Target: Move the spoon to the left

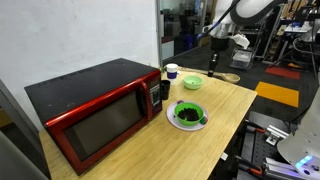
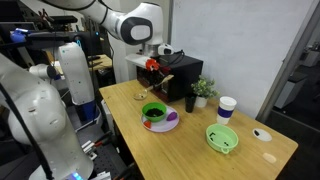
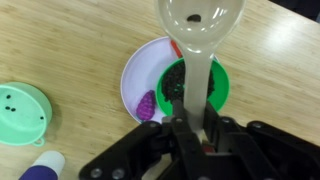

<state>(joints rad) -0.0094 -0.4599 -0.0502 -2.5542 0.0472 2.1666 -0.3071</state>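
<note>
My gripper (image 3: 193,125) is shut on the handle of the pale wooden spoon (image 3: 200,30), whose round bowl lies under the wrist camera. I hold the spoon in the air above a green bowl (image 3: 218,88) that stands on a white plate (image 3: 140,65). In both exterior views the gripper (image 1: 215,42) (image 2: 155,66) (image 1: 213,60) hangs above the table with the spoon (image 2: 166,82) sticking down and out from it. The green bowl (image 1: 188,112) (image 2: 153,111) holds dark food.
A red-fronted microwave (image 1: 90,110) (image 2: 178,72) fills one end of the wooden table (image 1: 225,105). A pale green strainer bowl (image 1: 191,83) (image 2: 222,138) (image 3: 20,110), a white cup (image 1: 171,71) (image 2: 227,107) and a small potted plant (image 2: 203,90) stand nearby. A purple toy fruit (image 3: 148,103) lies on the plate.
</note>
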